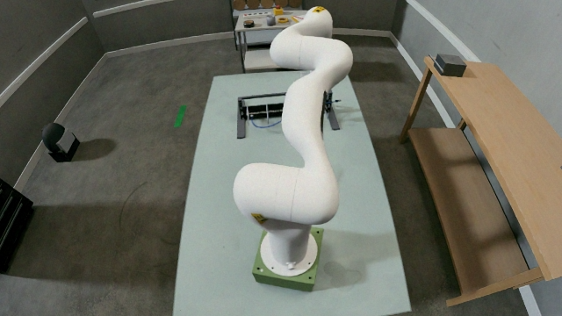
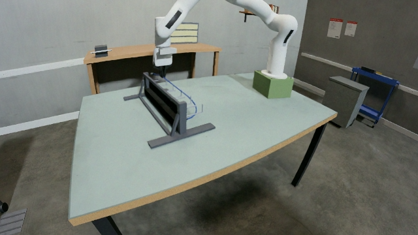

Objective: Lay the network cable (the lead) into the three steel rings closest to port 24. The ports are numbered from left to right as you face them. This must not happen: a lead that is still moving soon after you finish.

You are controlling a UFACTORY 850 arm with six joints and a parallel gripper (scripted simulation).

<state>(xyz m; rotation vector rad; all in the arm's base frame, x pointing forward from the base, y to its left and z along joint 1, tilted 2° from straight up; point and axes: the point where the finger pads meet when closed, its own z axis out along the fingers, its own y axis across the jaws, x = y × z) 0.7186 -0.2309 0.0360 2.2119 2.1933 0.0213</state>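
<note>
A dark grey patch panel rack [image 2: 164, 106] stands on the pale green table; it also shows in the top view [image 1: 263, 111], partly behind my arm. The thin blue network cable [image 2: 183, 94] runs along the rack's robot side, from its far end down to a loop near the close end; a piece of the cable shows in the top view [image 1: 265, 125]. My gripper [image 2: 162, 72] hangs straight down over the rack's far end and is shut on the cable's end. The steel rings are too small to make out. The gripper is hidden by my arm in the top view.
My green base block [image 2: 272, 84] stands at the table's far right corner. A wooden bench [image 2: 147, 52] with a small grey box [image 2: 101, 50] stands behind the table. A grey cabinet [image 2: 346, 99] and a blue cart [image 2: 375, 91] stand to the right.
</note>
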